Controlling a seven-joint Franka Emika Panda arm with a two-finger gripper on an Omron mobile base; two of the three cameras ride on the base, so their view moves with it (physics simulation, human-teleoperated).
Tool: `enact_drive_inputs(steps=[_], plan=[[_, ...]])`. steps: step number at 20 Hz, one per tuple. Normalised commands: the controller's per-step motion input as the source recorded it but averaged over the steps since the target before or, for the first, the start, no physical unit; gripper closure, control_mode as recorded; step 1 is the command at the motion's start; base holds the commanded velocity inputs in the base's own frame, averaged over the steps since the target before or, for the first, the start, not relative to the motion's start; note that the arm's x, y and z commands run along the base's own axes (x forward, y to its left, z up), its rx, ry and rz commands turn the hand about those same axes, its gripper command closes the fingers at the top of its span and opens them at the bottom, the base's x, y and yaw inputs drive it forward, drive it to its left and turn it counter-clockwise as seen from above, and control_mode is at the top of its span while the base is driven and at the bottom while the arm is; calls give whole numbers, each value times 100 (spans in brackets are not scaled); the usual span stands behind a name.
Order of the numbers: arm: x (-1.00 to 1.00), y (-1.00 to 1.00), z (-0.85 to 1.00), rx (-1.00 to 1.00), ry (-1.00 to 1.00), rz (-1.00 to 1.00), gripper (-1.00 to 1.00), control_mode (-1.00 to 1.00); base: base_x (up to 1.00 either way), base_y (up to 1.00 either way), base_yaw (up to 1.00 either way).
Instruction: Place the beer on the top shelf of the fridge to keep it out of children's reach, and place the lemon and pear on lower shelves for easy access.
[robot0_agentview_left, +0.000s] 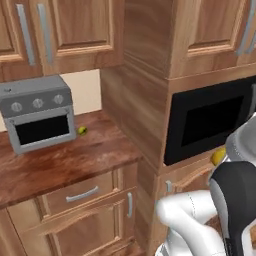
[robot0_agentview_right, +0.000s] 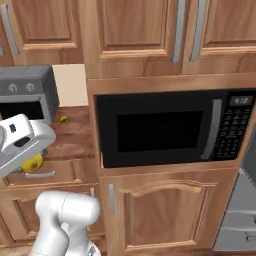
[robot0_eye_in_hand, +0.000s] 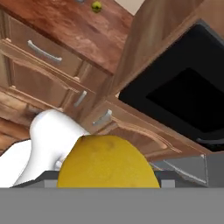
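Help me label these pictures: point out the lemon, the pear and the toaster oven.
lemon (robot0_eye_in_hand: 108, 162), hand view, middle of its yellow skin.
pear (robot0_agentview_left: 82, 130), left base view, centre of the small fruit on the counter.
toaster oven (robot0_agentview_left: 41, 129), left base view, its dark door window.

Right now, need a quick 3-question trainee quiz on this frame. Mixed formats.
1. True or false: the gripper carries the lemon.
2. The pear lies on the counter beside: A) the toaster oven B) a sink C) a kettle.
3. Fill in: the black appliance built into the wooden cabinets is a ____.

Key: 1 true; 2 A; 3 microwave.
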Motion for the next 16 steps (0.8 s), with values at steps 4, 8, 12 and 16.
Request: enact_drive_inputs(steps=[4, 8, 12, 16], plan=[[0, 0, 0, 0, 0, 0, 100, 100, -2, -100, -57], [0, 0, 0, 0, 0, 0, 100, 100, 3, -100, -52], [0, 0, 0, 0, 0, 0, 100, 100, 16, -100, -49], [0, 0, 0, 0, 0, 0, 100, 100, 16, -100, -45]])
